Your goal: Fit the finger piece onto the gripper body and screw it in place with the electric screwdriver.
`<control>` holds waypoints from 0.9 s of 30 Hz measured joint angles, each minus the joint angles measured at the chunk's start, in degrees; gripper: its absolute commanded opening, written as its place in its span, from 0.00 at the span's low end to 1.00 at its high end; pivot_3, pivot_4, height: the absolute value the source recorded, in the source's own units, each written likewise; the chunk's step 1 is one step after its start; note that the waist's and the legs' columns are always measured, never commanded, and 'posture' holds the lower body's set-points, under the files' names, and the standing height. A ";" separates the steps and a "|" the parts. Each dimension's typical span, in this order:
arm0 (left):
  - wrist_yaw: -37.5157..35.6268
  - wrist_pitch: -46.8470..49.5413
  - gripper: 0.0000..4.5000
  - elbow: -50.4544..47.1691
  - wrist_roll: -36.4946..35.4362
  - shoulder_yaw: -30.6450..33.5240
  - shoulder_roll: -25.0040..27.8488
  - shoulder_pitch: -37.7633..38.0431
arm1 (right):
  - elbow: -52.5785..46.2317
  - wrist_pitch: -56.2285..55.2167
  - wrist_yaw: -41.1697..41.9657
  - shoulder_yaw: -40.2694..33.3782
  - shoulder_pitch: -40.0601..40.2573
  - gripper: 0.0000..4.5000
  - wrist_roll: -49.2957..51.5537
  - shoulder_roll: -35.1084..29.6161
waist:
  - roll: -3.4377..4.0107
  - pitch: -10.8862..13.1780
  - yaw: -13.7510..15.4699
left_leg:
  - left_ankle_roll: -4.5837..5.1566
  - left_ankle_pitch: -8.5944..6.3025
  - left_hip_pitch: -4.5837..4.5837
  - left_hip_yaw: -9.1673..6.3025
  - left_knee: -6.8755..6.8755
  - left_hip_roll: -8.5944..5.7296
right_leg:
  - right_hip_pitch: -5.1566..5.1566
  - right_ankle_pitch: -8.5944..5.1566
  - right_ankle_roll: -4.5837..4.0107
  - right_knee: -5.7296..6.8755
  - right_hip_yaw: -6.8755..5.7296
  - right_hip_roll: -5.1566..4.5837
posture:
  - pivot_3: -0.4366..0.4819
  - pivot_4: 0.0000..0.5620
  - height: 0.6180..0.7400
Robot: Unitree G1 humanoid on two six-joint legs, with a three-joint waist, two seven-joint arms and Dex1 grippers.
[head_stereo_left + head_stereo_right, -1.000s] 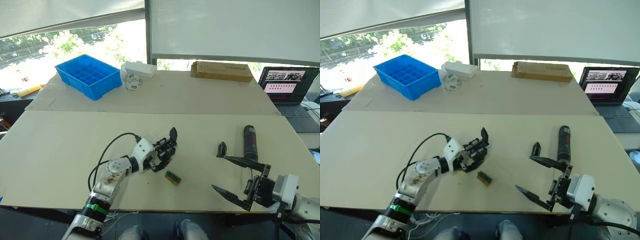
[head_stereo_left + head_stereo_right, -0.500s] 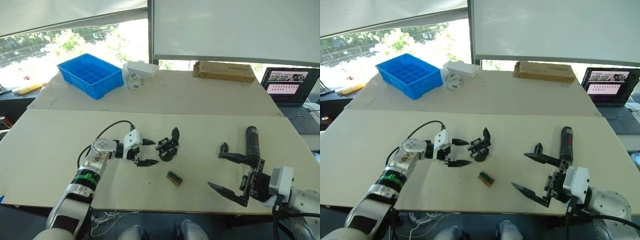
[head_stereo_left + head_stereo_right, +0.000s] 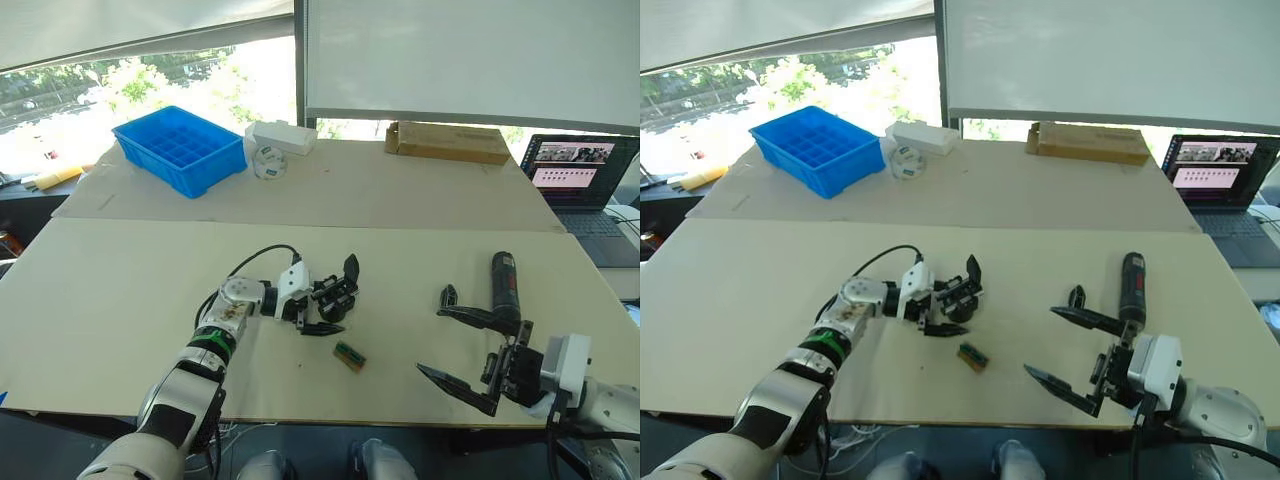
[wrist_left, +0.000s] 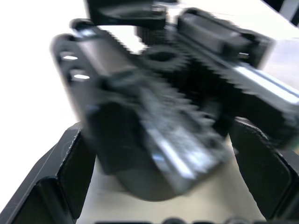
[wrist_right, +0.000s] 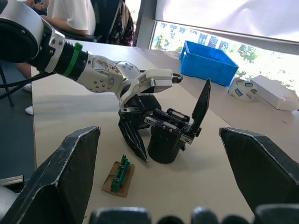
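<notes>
The gripper body (image 3: 338, 297) stands on the table centre, its one pointed finger up. My left gripper (image 3: 324, 309) is open, its fingers (image 4: 53, 186) on either side of the gripper body (image 4: 159, 107) with gaps showing. The finger piece (image 3: 447, 296) lies to the right, beside the electric screwdriver (image 3: 502, 285), which lies flat. My right gripper (image 3: 431, 341) is open and empty near the front edge; its upper fingertip is close by the finger piece.
A small green-and-brown block (image 3: 347, 356) lies just in front of the gripper body. At the back are a blue bin (image 3: 180, 150), a white box (image 3: 281, 137), a tape roll (image 3: 267, 162) and a cardboard box (image 3: 445, 142). A laptop (image 3: 580, 165) sits far right.
My left gripper drew back to the left off the gripper body, then moved right again until its open fingers flank it. The right gripper has barely moved.
</notes>
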 measured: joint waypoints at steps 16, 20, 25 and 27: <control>11.27 5.39 0.51 -10.77 0.45 4.67 -1.26 7.02 | -1.81 3.11 -0.62 -1.83 0.46 1.00 4.08 -1.09 | 0.00 0.00 -0.01 | 0.11 -0.06 -0.17 -0.16 0.09 -0.04 | -0.03 0.06 0.13 -0.03 -0.03 -0.14 | 0.48 0.27 1.00; 21.94 19.48 0.51 -31.56 0.63 5.24 -2.43 17.31 | -1.42 3.36 2.40 -5.82 1.25 1.00 5.49 -3.76 | 0.01 0.01 0.00 | 0.20 -0.11 -0.24 -0.19 0.15 -0.04 | -0.03 0.12 0.26 -0.09 0.00 -0.14 | 0.48 0.27 1.00; 31.98 36.68 0.51 -53.52 1.07 2.60 -4.50 27.31 | -0.55 4.60 4.04 -6.87 0.69 1.00 6.38 -4.47 | 0.01 0.00 0.19 | 0.20 -0.11 -0.26 -0.20 0.21 -0.05 | -0.02 0.12 0.32 -0.09 0.00 -0.15 | 0.48 0.27 1.00; 34.21 39.63 0.51 -57.18 1.55 1.13 -4.85 29.50 | -0.55 5.29 4.55 -6.94 0.84 1.00 6.40 -4.48 | 0.01 0.00 0.26 | 0.20 -0.11 -0.26 -0.20 0.21 -0.05 | -0.02 0.12 0.32 -0.09 -0.01 -0.16 | 0.48 0.27 1.00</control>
